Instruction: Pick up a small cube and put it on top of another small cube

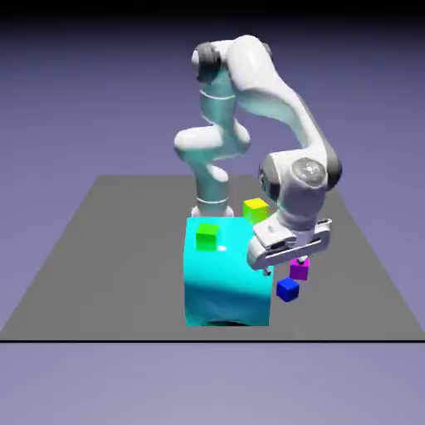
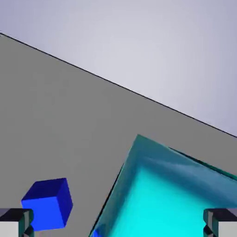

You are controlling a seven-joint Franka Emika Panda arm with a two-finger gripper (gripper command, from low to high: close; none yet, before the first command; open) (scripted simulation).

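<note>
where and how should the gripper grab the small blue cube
Probably best from above, the fingers closing on two opposite upright faces of the small blue cube: its sides are flat, and the big cyan block stands close beside it.

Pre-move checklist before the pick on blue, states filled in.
- End effector open: ok
- Nothing held: ok
- Blue cube visible in hand view: ok
- Blue cube midway between fingertips: not ok, it sits by the left-hand tip in that view
- Yellow-lime cube top free for stacking: ok
- Room beside cyan block for fingers to descend: cannot tell
</note>
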